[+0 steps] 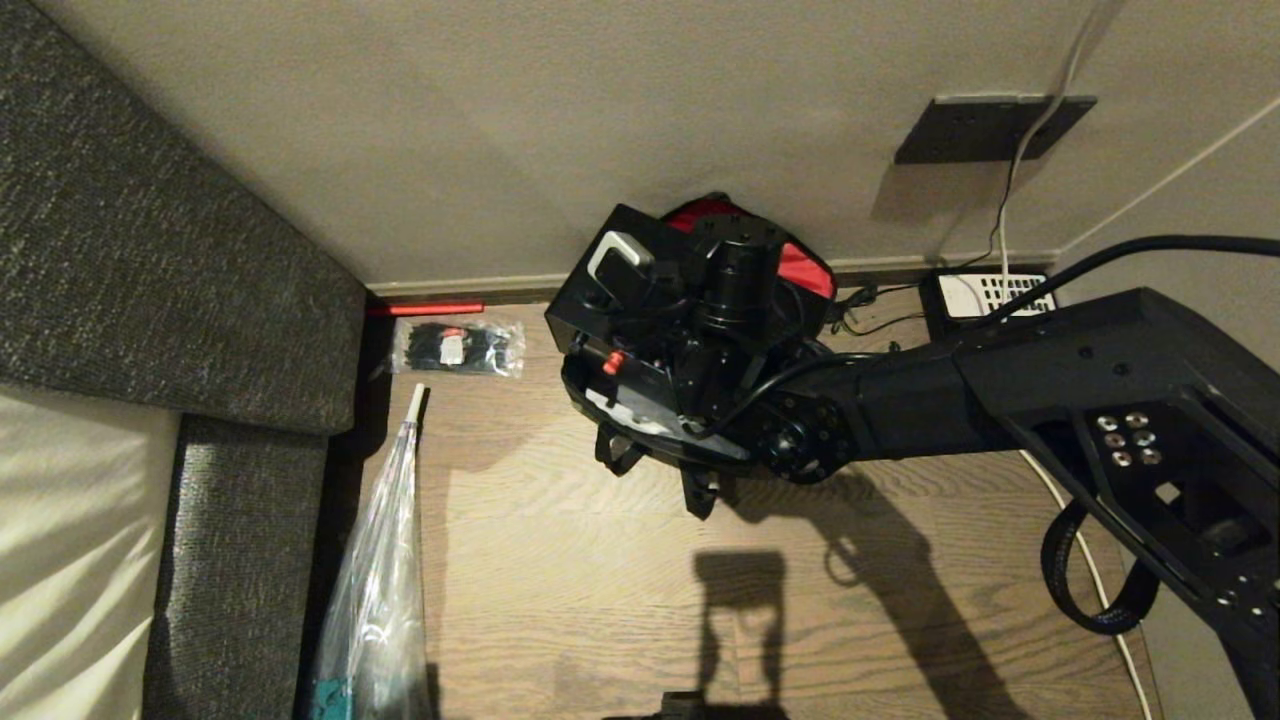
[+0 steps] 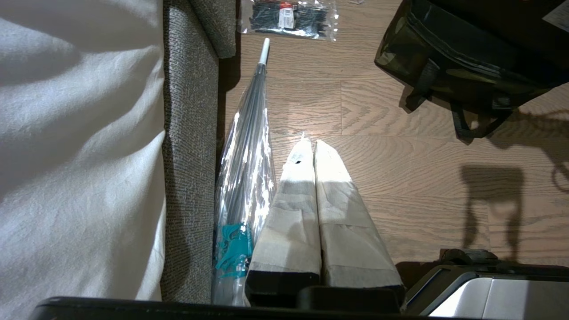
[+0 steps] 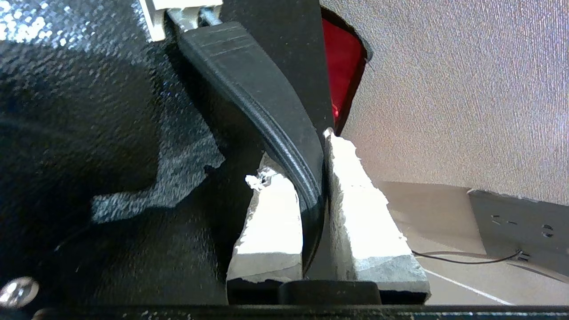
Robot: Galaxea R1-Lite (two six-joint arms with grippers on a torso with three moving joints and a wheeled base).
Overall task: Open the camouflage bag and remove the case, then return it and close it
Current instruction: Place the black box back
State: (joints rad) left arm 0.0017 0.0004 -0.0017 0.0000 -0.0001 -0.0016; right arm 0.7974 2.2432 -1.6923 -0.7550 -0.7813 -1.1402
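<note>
Right gripper (image 3: 313,178) clamps case (image 1: 610,310) handle (image 3: 262,106), arm extended over camouflage bag (image 2: 444,58).

camouflage bag (image 1: 640,420) mostly hidden behind case (image 1: 610,310)

Case (image 1: 620,300): black, textured, with a small red latch; handle (image 3: 266,102) black, pale grey at its end.
Camouflage bag (image 2: 444,58): green-brown-black, red lining.
My fingertips (image 3: 355,191): white padding.
Floor (image 1: 600,600): light brown wood grain.

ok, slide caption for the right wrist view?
Right gripper clamped on the case handle, red bag lining behind.
</note>
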